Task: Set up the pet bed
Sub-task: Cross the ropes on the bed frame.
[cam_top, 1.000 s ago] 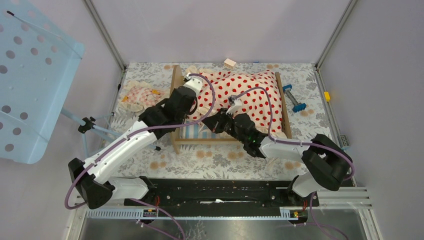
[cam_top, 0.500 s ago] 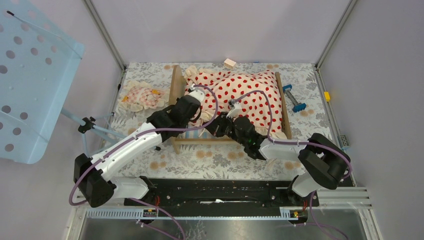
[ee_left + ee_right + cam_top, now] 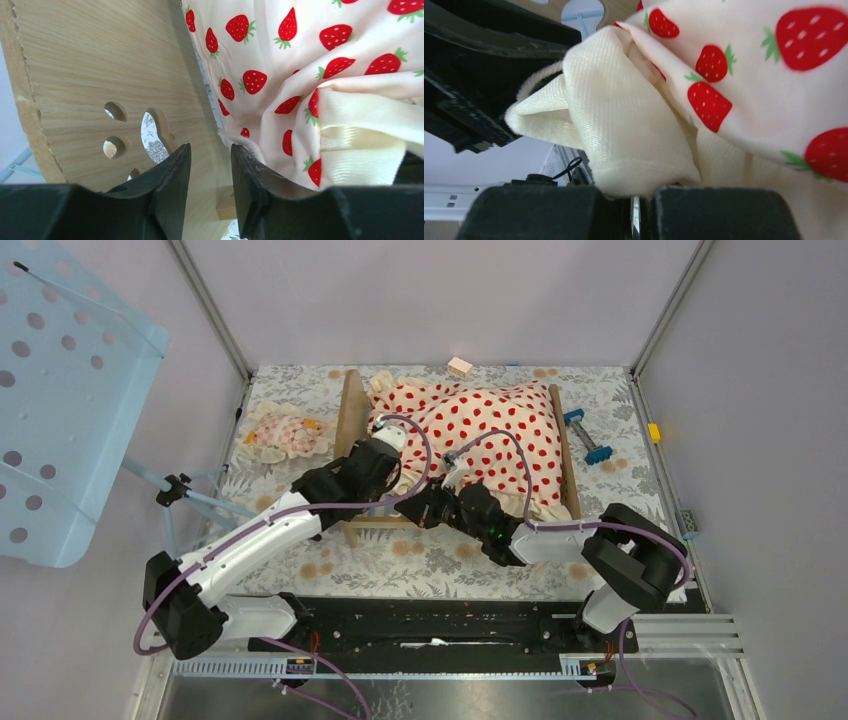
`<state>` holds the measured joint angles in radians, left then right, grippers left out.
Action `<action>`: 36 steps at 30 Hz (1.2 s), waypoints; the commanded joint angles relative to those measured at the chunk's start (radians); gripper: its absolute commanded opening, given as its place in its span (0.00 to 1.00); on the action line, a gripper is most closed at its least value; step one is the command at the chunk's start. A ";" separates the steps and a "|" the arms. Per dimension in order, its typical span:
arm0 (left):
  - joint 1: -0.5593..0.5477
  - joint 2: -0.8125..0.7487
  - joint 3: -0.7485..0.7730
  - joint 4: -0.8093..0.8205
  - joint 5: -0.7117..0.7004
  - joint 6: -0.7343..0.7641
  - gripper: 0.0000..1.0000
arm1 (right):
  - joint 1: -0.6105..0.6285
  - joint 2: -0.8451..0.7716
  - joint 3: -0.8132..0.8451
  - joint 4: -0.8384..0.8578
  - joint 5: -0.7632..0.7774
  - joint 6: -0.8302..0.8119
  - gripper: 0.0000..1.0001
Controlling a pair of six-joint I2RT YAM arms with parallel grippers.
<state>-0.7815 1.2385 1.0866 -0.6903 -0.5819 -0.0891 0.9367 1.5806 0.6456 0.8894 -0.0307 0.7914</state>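
R gripper (image 3: 633,200) is pinching blanket (image 3: 490,425) hem; L gripper (image 3: 209,155) is gaping narrowly, empty. Blanket is hiding mattress of pet bed (image 3: 350,415).

A robot lab's test cell, this: plain lilac panels (image 3: 440,290) in aluminium framing (image 3: 208,308); two arms (image 3: 250,540) bolted to a black rail (image 3: 440,625) at the table (image 3: 430,562) edge.

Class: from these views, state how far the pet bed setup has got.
Done: the strawberry blanket covers most of the pet bed. In hand: the right gripper pinches the blanket's cream ruffle; the left gripper is open beside the headboard, holding nothing. Left: smoothing the bunched near edge, and probably adding the pillow, lying on the table beside the bed.
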 commanded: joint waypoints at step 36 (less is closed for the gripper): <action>0.408 -0.165 0.137 -0.048 0.353 -0.223 0.72 | 0.093 0.008 0.364 -0.441 0.004 -0.249 0.00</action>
<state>-0.4267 1.0485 1.2320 -0.8074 -0.3214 -0.2947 0.9905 1.5993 0.8944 0.5533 -0.0444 0.6342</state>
